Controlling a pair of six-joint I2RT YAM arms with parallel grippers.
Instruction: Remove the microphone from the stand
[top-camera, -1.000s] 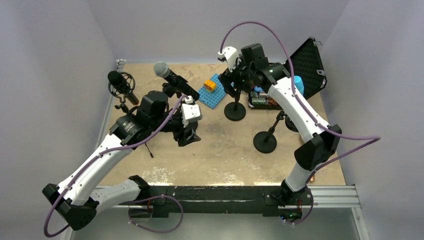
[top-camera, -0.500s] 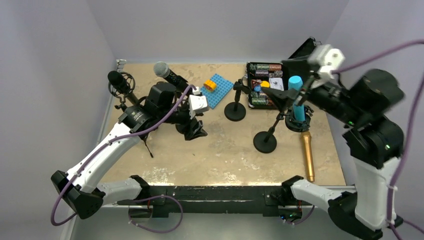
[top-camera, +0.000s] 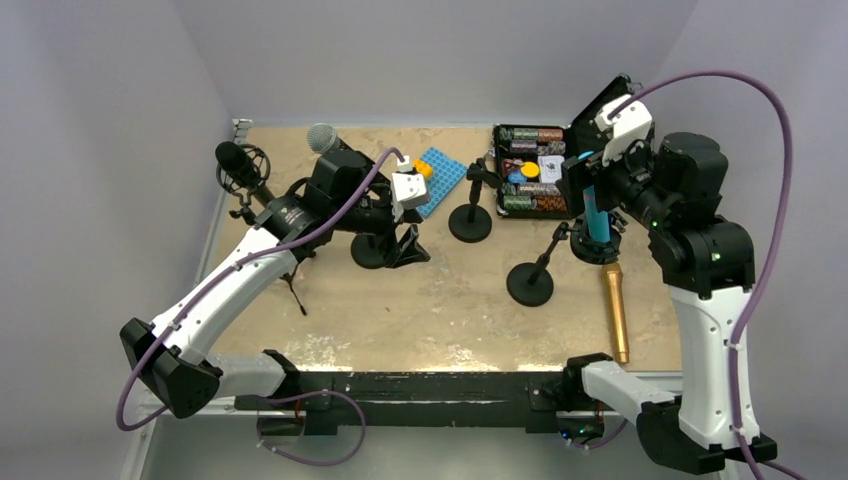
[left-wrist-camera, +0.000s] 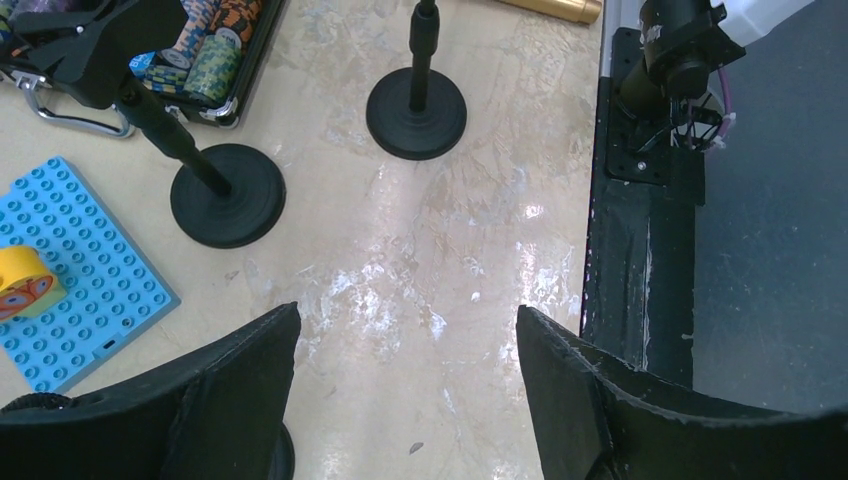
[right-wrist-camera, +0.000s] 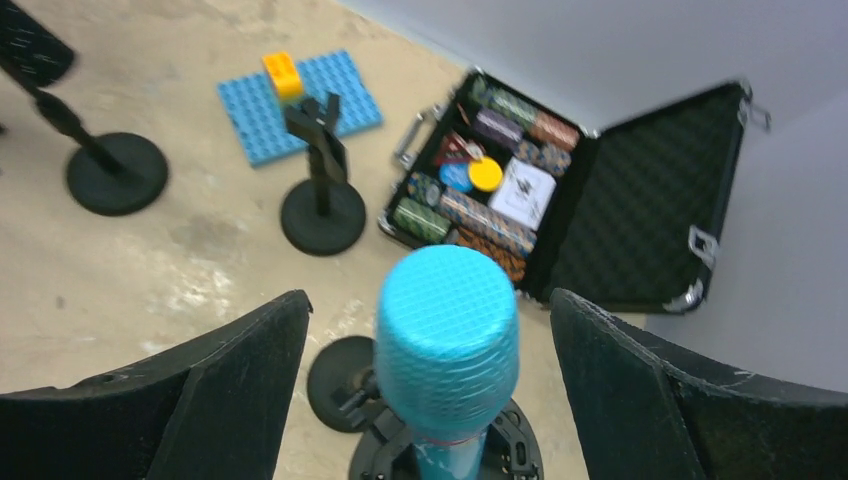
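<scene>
Vertically: blue microphone (right-wrist-camera: 446, 320), head upward

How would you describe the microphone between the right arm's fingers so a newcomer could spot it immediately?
Find the open black case at the far right corner of the table. Just in front of it a microphone stands upright in a round black base. It is the only turquoise one; its gold neighbour lies flat on the table.

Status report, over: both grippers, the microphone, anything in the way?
Left gripper open, empty. Right gripper open over blue microphone, no contact. Microphone upright in stand. Nothing blocking.
</scene>
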